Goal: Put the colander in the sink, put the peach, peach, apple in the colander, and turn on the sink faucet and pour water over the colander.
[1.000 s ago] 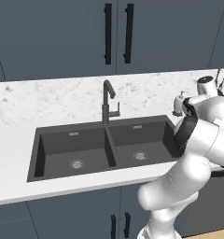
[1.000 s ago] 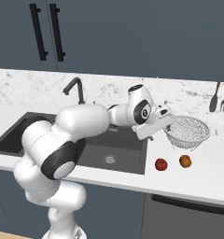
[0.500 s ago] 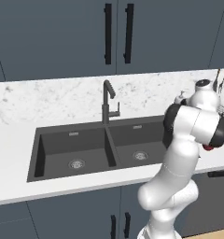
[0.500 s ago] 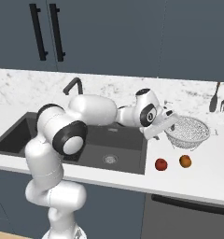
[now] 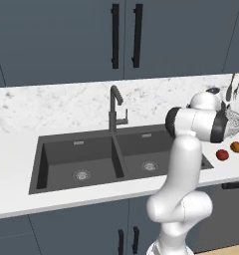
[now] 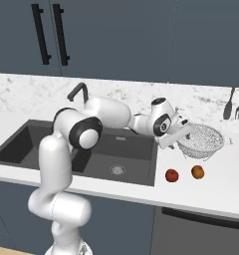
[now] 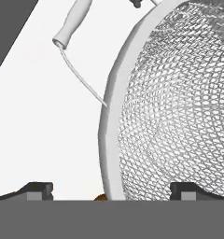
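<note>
The colander (image 6: 203, 140), a silver mesh bowl, sits on the white counter right of the sink (image 6: 42, 144). My gripper (image 6: 184, 131) is open at the colander's left rim. In the hand view the rim (image 7: 109, 140) runs up between my two fingertips (image 7: 39, 189), with the mesh (image 7: 179, 107) on the right and a wire handle (image 7: 79, 70) at the upper left. A red apple (image 6: 172, 175) and an orange peach (image 6: 197, 172) lie on the counter in front of the colander (image 5: 237, 122). The dark sink faucet (image 5: 114, 107) stands behind the basins; no water is in view.
Dark utensils (image 6: 232, 102) hang on the back wall right of the colander. Upper cabinets with black handles (image 5: 125, 36) run above the marble backsplash. The counter's front edge (image 6: 191, 201) lies just past the fruits.
The arm's elbow has swung round and upright, and the hand has moved a little right, closer onto the colander's rim. The jaws stayed open; colander and fruits have not moved.
</note>
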Available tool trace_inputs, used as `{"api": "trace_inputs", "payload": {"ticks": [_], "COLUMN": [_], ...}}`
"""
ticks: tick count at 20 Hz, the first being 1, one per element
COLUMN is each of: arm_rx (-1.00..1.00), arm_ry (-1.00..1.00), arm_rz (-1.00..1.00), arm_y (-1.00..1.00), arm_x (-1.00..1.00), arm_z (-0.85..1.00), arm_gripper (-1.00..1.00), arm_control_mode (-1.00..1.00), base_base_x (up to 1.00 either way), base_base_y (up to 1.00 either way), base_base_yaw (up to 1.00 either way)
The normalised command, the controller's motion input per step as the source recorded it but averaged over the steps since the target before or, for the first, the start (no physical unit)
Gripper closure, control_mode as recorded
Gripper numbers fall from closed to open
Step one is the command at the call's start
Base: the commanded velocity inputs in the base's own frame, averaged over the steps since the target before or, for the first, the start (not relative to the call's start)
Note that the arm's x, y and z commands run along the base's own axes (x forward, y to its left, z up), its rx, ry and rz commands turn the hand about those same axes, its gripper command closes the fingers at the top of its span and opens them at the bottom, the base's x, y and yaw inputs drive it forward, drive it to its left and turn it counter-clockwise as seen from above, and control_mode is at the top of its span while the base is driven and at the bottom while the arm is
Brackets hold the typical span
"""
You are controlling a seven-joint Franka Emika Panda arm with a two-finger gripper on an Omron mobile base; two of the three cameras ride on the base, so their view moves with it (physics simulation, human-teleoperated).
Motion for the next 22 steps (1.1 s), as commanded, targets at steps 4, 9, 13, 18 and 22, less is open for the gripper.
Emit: {"api": "trace_inputs", "payload": {"ticks": [4,9,13,18,22], "arm_rx": [0.0,0.0,0.0,0.01,0.02], "arm_ry": [0.0,0.0,0.0,0.0,0.0], "arm_rz": [0.0,0.0,0.0,0.0,0.0], "arm_y": [-0.2,-0.19,-0.06,0.01,0.0], "arm_x": [0.38,0.36,0.12,-0.15,-0.39], "arm_z": [-0.23,-0.19,-0.28,-0.41,-0.51], "arm_gripper": [-1.0,-1.0,-1.0,1.0,1.0], "arm_control_mode": [-1.0,-1.0,-1.0,-1.0,-1.0], "base_base_x": [0.0,0.0,0.0,0.0,0.0], "base_base_y": [0.0,0.0,0.0,0.0,0.0], "base_base_yaw": [0.0,0.0,0.0,0.0,0.0]}}
